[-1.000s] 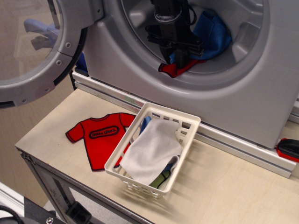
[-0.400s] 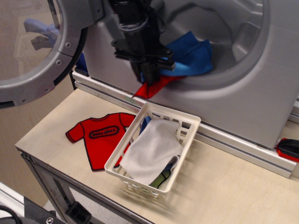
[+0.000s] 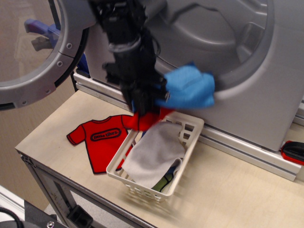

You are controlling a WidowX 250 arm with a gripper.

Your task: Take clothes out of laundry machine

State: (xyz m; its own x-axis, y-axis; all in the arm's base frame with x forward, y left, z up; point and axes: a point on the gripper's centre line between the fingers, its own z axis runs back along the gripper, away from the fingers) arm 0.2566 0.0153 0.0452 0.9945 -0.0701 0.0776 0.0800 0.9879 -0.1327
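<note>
My black gripper (image 3: 142, 102) is shut on the clothes and holds them in the air just outside the drum mouth, above the far end of the white basket. The bright-blue cloth (image 3: 187, 88) bunches out to its right. The small red garment (image 3: 149, 118) hangs below it, just over the basket's far rim. The grey laundry machine (image 3: 247, 95) stands behind, its drum (image 3: 209, 33) showing no cloth inside. Its clear round door (image 3: 38, 47) is swung open at the left. The image is motion-blurred.
A white slotted basket (image 3: 118, 176) with a white cloth (image 3: 152, 154) sits on the wooden table (image 3: 228, 194). A flat red T-shirt with a black logo (image 3: 99, 137) lies to its left. A red and black object (image 3: 292, 152) sits at the right edge.
My gripper has pulled back out of the drum, moving left and toward the camera, dragging the blue cloth and red garment out over the drum's lip to above the basket.
</note>
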